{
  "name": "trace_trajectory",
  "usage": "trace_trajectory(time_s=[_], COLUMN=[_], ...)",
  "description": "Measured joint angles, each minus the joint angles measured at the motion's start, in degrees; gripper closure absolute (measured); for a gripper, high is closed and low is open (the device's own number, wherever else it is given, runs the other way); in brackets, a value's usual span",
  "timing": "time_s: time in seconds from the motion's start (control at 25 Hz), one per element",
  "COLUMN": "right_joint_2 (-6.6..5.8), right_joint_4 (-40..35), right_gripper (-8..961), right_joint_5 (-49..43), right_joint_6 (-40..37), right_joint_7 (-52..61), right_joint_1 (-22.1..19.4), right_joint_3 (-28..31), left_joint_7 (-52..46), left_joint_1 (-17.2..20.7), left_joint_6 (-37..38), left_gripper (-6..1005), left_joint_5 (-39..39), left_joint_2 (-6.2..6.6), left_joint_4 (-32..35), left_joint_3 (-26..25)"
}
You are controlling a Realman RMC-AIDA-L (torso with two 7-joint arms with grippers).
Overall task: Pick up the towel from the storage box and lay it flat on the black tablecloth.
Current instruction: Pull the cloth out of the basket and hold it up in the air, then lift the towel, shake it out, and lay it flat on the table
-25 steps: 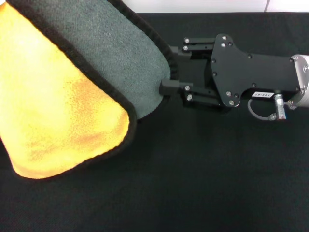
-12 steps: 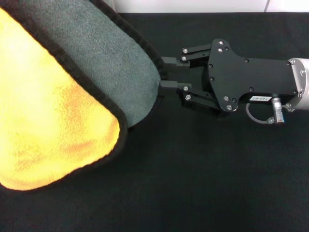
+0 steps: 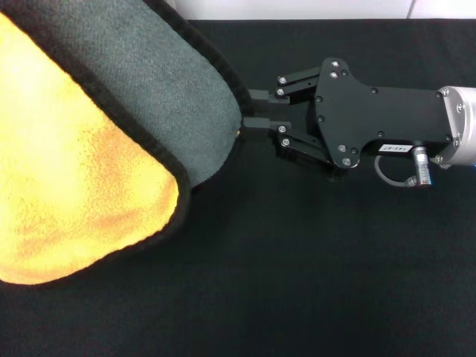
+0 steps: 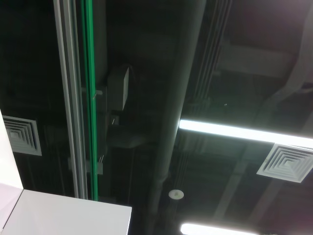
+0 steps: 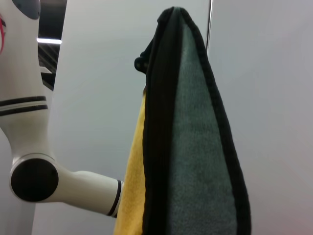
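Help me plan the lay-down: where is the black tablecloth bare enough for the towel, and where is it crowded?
Bare black tablecloth shows from below the right gripper to the near edge. The left side is crowded: the hanging towel hides it. The gripper body covers the middle right.

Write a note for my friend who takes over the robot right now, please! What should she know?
Right gripper: shut on the towel's black hem, out over the black tablecloth.
Left gripper: not in view; its wrist camera shows only the ceiling.
The towel hangs in the air, folded over itself, grey-green face outside, yellow-orange face showing below.
The storage box is not in view.
Done: towel lifted out.
Left: spread it open, lower it and lay it flat on the tablecloth, then let go.
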Motion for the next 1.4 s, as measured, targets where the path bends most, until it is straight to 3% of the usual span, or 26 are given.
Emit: trace_trajectory(time_s=[0.64,0.88,1.24,1.4], right_joint_2=[0.00,-0.18,-2.17,-2.29], right_joint_4=[-0.36,-1.98,-18.52,-26.56], right_gripper=[938,942,945,945], right_joint_5=[0.28,0.40,-0.56,-3.19], right_joint_6=[1.01,1.14,1.76,2.19], right_joint_7=[-0.51,0.07,8.46,12.64], right_joint_1=[1.25,0.74,-8.47,-12.70], right_joint_3=[-1.51,-1.22,-0.86,0.88], left_joint_7=[0.09,0.90,7.04,11.50], left_joint_1=[-0.24,-0.29,0.38,1.31], left_joint_6=[0.00,0.01,0.05,0.11], left_gripper=[972,972,972,972], left_joint_5=[0.02,1.84,10.55,15.31], left_joint_2=[-0.30,0.11,2.53,3.48], left_joint_4=[-1.75,-5.04,-13.03,-14.04], left_joint_3=[0.00,0.00,-0.33,-0.20])
